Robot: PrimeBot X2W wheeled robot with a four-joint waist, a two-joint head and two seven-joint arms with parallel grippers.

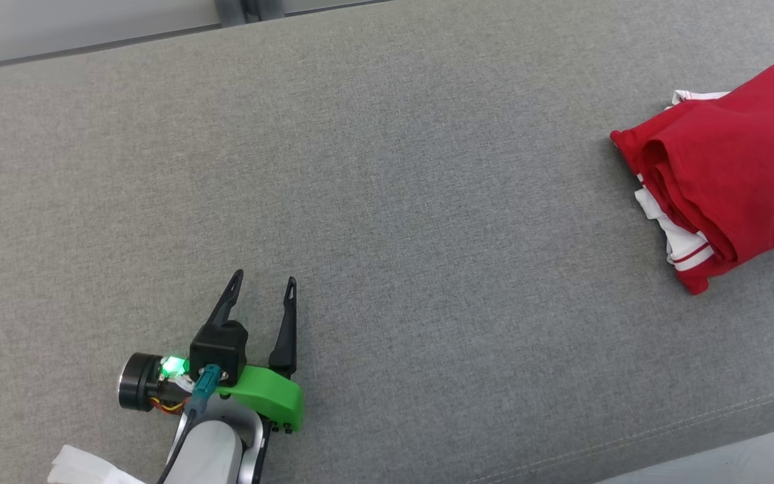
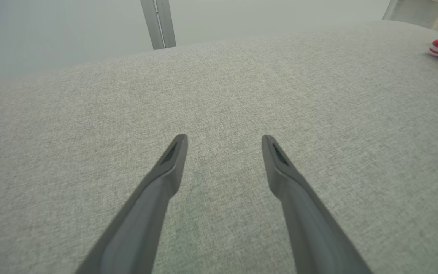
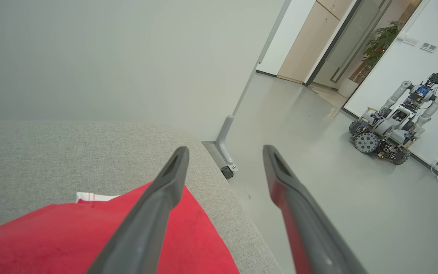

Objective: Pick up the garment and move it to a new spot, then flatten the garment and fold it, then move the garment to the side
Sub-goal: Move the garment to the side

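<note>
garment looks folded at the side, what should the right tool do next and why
Probably lift the right tool up and back, clear of the red garment. Its jaws stand open, gripping nothing, and the garment lies folded near the right edge of the grey cushion, so the job looks done. The left tool, open, sits well apart over bare fabric.

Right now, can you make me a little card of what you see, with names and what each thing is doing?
surface: grey cushion
garment: red with white trim, bunched in layers near the cushion's right edge
left gripper: open, holding nothing, over bare cushion
right gripper: open, holding nothing, one finger over the garment's edge
far away: another wheeled robot on the floor
</note>
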